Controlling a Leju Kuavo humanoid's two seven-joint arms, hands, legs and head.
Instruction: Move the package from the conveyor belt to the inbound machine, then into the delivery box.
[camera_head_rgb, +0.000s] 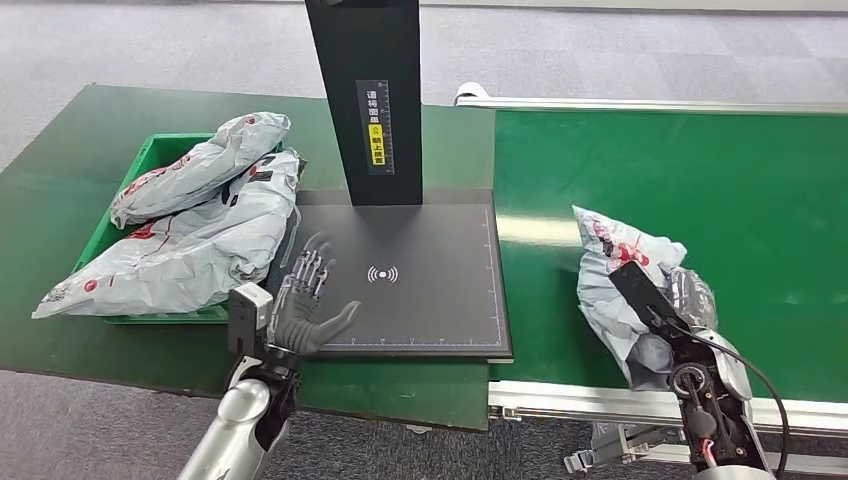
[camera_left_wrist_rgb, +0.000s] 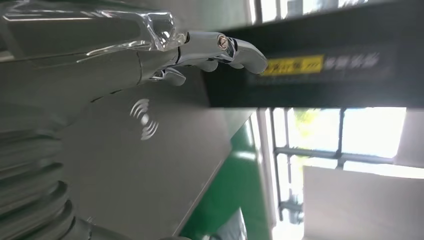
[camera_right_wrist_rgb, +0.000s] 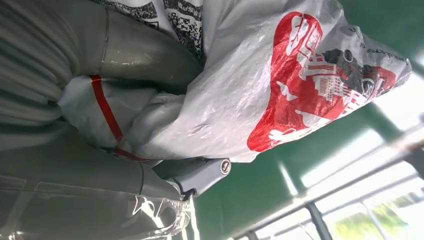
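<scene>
A grey plastic package (camera_head_rgb: 612, 275) with red print is held above the green conveyor belt (camera_head_rgb: 720, 190) at the right. My right hand (camera_head_rgb: 668, 330) grips its near end; in the right wrist view the package (camera_right_wrist_rgb: 280, 85) is squeezed between the thumb and the fingers (camera_right_wrist_rgb: 200, 175). The black inbound machine plate (camera_head_rgb: 430, 280) with its upright post (camera_head_rgb: 368, 95) lies in the middle. My left hand (camera_head_rgb: 305, 300) hovers open over the plate's left edge, fingers (camera_left_wrist_rgb: 225, 50) spread and holding nothing. The green delivery box (camera_head_rgb: 150, 160) at the left holds grey packages (camera_head_rgb: 190, 230).
The machine and box stand on a green table (camera_head_rgb: 60, 190). A metal rail (camera_head_rgb: 600, 405) runs along the conveyor's near edge. Grey carpet floor (camera_head_rgb: 100, 430) lies in front and behind.
</scene>
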